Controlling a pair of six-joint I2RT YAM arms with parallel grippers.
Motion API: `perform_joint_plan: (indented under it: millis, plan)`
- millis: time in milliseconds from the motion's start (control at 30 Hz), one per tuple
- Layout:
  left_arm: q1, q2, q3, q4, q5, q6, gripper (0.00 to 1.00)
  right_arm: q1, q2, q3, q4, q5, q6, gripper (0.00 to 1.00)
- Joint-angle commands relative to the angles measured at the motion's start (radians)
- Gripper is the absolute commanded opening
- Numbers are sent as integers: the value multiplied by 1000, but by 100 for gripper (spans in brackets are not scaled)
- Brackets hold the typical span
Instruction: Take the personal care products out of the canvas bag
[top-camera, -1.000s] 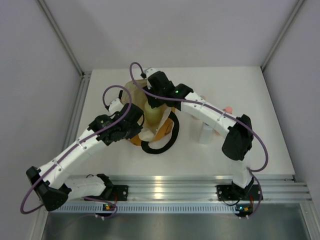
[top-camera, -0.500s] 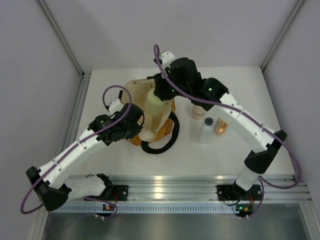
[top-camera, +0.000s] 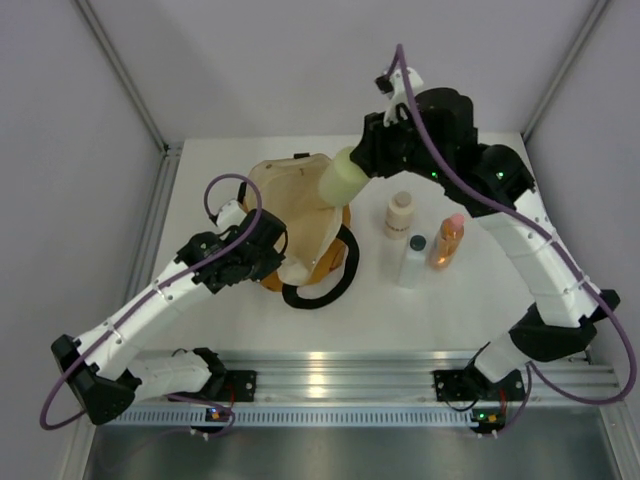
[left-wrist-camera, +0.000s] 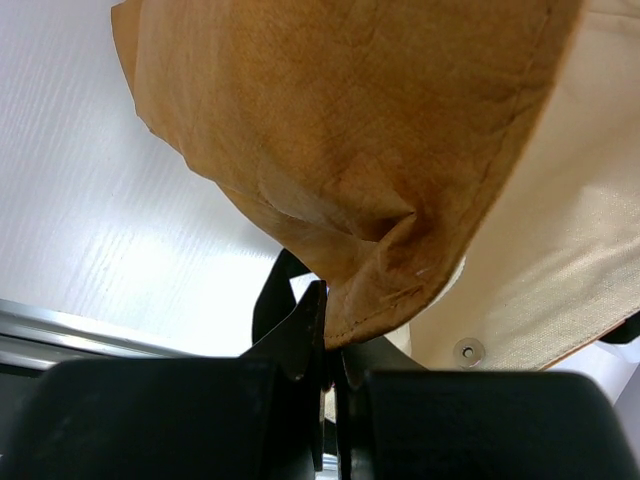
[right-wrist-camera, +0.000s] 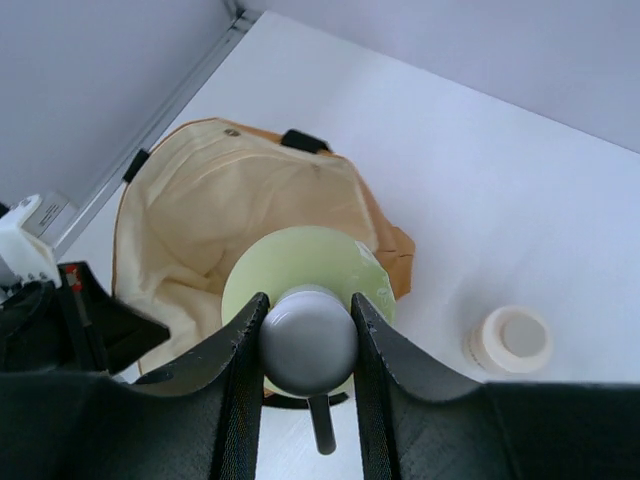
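The canvas bag (top-camera: 290, 215) lies open on the table, cream lining up, black strap (top-camera: 325, 285) at its front. My left gripper (left-wrist-camera: 335, 335) is shut on the bag's tan rim (left-wrist-camera: 380, 300). My right gripper (right-wrist-camera: 308, 345) is shut on the white cap (right-wrist-camera: 308, 342) of the pale green bottle (top-camera: 342, 178) and holds it in the air above the bag's right edge; the bottle also shows in the right wrist view (right-wrist-camera: 305, 265). The beige squat bottle (top-camera: 400, 214), the white bottle with dark cap (top-camera: 413, 260) and the orange bottle with pink cap (top-camera: 447, 241) stand on the table right of the bag.
The table's metal rail (top-camera: 330, 375) runs along the near edge. Grey walls close the back and both sides. The beige bottle also shows in the right wrist view (right-wrist-camera: 510, 340), right of the bag (right-wrist-camera: 200, 220).
My right gripper has risen out of the bag and moved right and back, lifting the pale green bottle clear of the opening. The left gripper has stayed on the bag's rim.
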Motion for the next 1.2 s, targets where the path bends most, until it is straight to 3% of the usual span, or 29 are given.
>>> perform_joint_plan:
  millis: [0,167,367,600,800,1167]
  plan:
    - [0,-19,-20,12,13,-18,0,-127,-142,91,105,-19,65,0]
    - [0,-22,-20,12,14,-18,0,-263,-197,48,90,-45,54,0]
    - [0,-26,-15,13,18,-15,0,-427,-228,-77,95,59,-25,0]
    - [0,-46,-15,12,4,-13,0,-657,-249,-356,182,89,-39,0]
    - [0,-34,17,15,-1,22,0,-755,-294,-626,378,69,-21,0]
    - [0,-16,69,13,-9,70,0,-780,-274,-904,588,82,-41,0]
